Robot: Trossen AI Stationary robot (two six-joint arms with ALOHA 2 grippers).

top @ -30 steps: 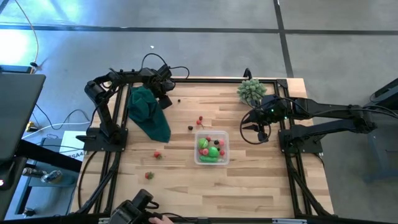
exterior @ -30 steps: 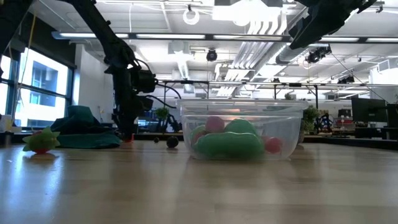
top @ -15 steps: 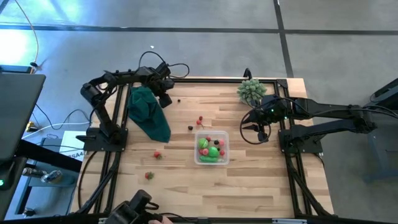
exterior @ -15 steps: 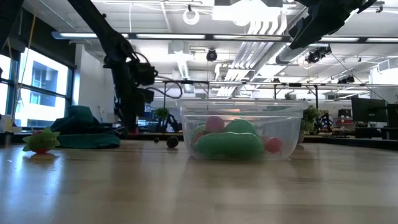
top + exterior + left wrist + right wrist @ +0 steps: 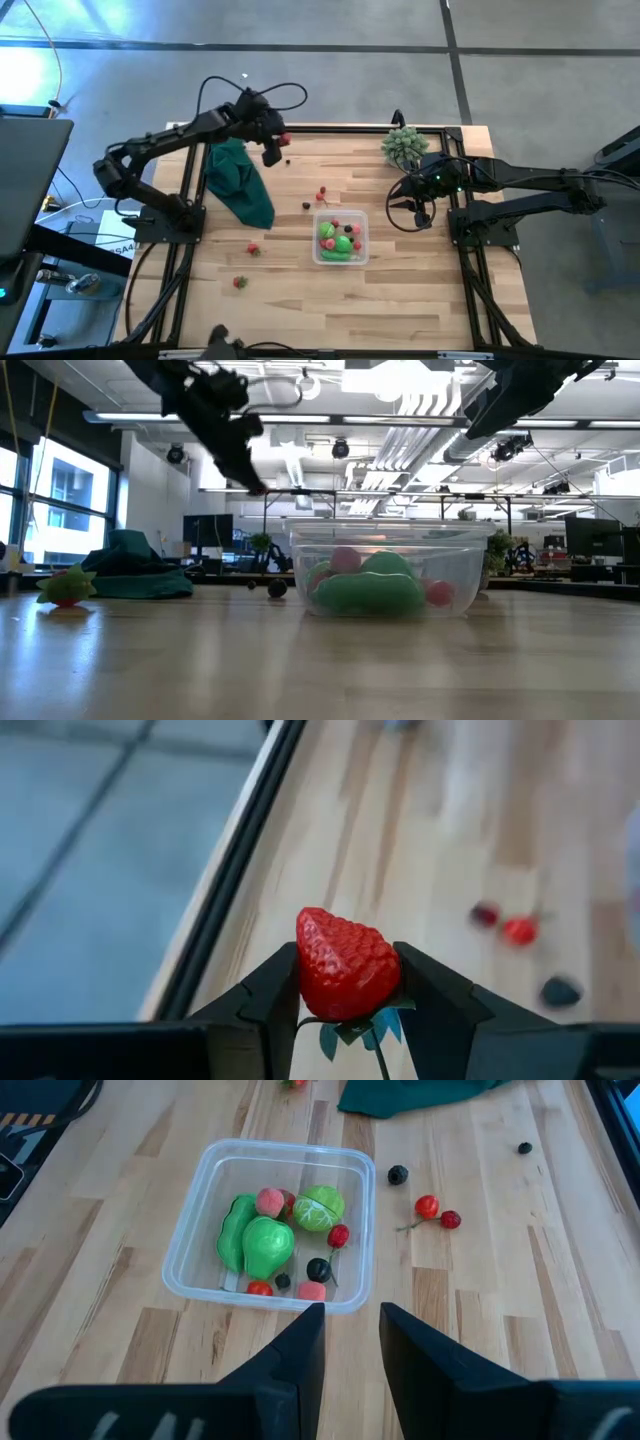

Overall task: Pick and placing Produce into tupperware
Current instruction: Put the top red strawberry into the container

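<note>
My left gripper (image 5: pixel 279 141) hangs high over the table's far-left part, beside the dark green cloth (image 5: pixel 238 180), and is shut on a red toy strawberry (image 5: pixel 345 965). The low view shows that gripper (image 5: pixel 252 482) well above the table top. The clear tupperware (image 5: pixel 318 256) stands on its base at mid-table and holds green, red, pink and dark pieces (image 5: pixel 262 1240). Loose produce lies on the wood: a cherry pair (image 5: pixel 437 1212), dark berries (image 5: pixel 398 1175) and two small strawberries (image 5: pixel 253 248). My right gripper (image 5: pixel 350 1342) waits open, raised to the right of the tupperware. My left gripper pinches the strawberry's red body (image 5: pixel 312 970) between its two fingers (image 5: pixel 275 995), one on each flank. The berry is lifted clear of the table. Its pointed end faces away from the gripper, and its green leaves (image 5: pixel 352 1032) sit back between the fingers.
A pale green spiky plant (image 5: pixel 403 145) stands near the far-right corner. The cloth covers the far-left part of the table. A black frame (image 5: pixel 340 127) runs around the table's edge. Bare wood lies along the near side (image 5: pixel 350 300).
My left gripper has risen from the table top beside the cloth to well above it and has drifted slightly toward the right. It has carried the strawberry up with it, so the berry is now lifted clear. My right arm has kept still.
</note>
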